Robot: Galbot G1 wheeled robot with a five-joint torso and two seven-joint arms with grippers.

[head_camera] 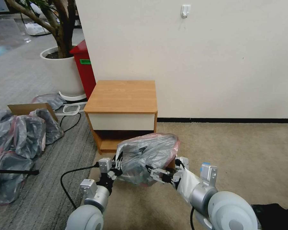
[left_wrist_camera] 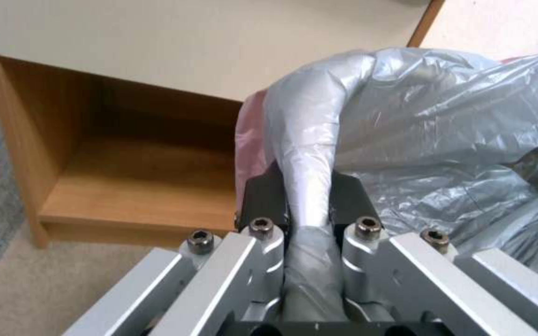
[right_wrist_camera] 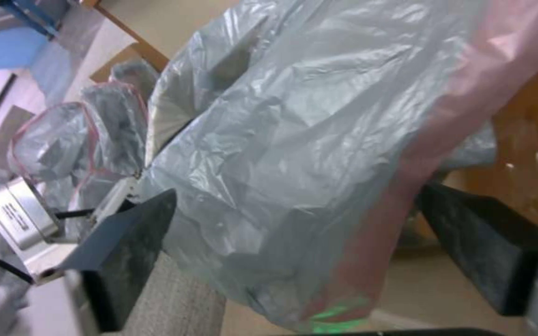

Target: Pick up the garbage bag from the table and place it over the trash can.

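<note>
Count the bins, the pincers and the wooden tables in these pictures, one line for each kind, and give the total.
Bins: 2, the red bin and the brown trash can.
Pincers: 2, the left pincer and the right pincer, both at the grey bag.
Wooden tables: 1, the nightstand.
Total: 5.

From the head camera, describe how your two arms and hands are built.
Both arms have rounded pale-grey joint shells and silver metal wrist blocks. The left hand has black fingers on bare aluminium links fixed with hex bolts; a black cable loops to its wrist. The right hand has silver linkage and dark flat fingers, with white wrapping on the forearm.
</note>
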